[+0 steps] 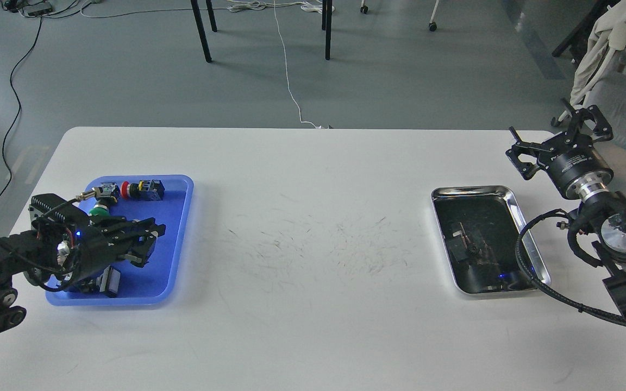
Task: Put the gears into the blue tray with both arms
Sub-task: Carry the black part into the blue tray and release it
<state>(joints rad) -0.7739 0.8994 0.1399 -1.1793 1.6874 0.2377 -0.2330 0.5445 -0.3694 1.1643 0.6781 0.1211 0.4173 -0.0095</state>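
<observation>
The blue tray [178,217] lies at the table's left. My left gripper [149,242] hangs low over the tray's middle, pointing right; it is dark against the arm, so I cannot tell its fingers apart or see anything in them. My right gripper [556,139] is raised off the table's far right corner, beyond the steel tray, its two claws spread wide with nothing between them. No gear can be made out for certain. Small dark shapes [473,247] lie in the steel tray among reflections.
Button switches with red [126,189] and green [98,212] caps lie at the blue tray's far end, and a black-and-white part [107,282] sits at its near end. The shiny steel tray [515,209] lies at the right. Chair legs and cables are on the floor beyond.
</observation>
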